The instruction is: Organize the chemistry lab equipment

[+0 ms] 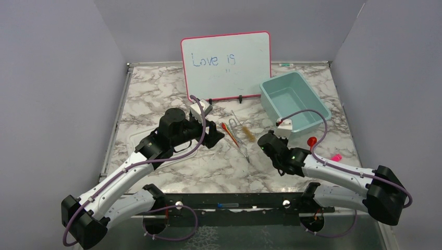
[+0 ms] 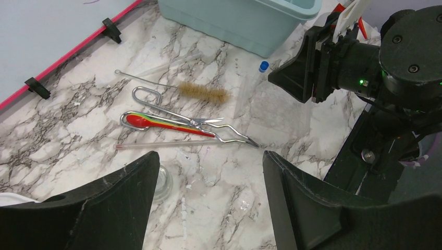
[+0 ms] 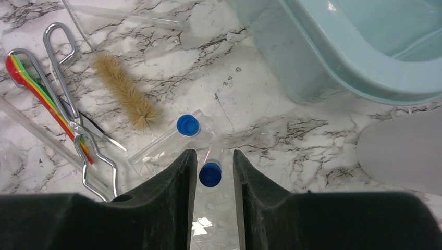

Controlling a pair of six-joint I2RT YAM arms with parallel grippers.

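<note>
Straddling the blue cap of a clear tube (image 3: pixel 210 174) on the worktop (image 3: pixel 271 125), the right jaws stand narrowly parted (a sliver of gap shows beside the cap), not clamped on it. A second capped tube (image 3: pixel 186 125) lies just ahead, near the wire brush (image 3: pixel 125 91), the metal tweezers (image 3: pixel 77 127) and the red and orange sticks (image 3: pixel 36 87). The teal bin (image 3: pixel 365 52) sits to the right, with the red funnel (image 1: pixel 312 141) beside it. The left jaws hang wide open above the worktop, just short of the tweezers.
</note>
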